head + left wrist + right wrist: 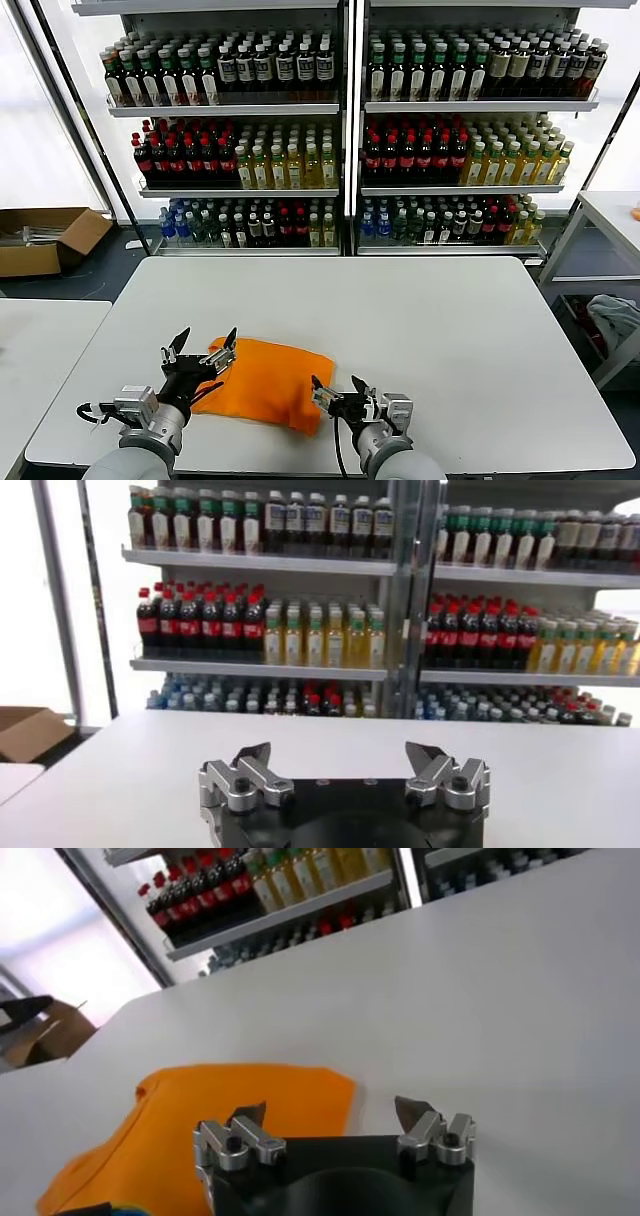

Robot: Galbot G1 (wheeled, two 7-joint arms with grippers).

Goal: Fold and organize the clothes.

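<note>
Folded orange T-shirt [265,380] on white table [450,340], both grippers' fingers spread wide, empty.

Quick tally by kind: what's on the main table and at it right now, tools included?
Orange T-shirt, folded: 1
Open tools, holding nothing: 2, left tool at the shirt's left edge, right tool at its right corner
Total: 3
</note>
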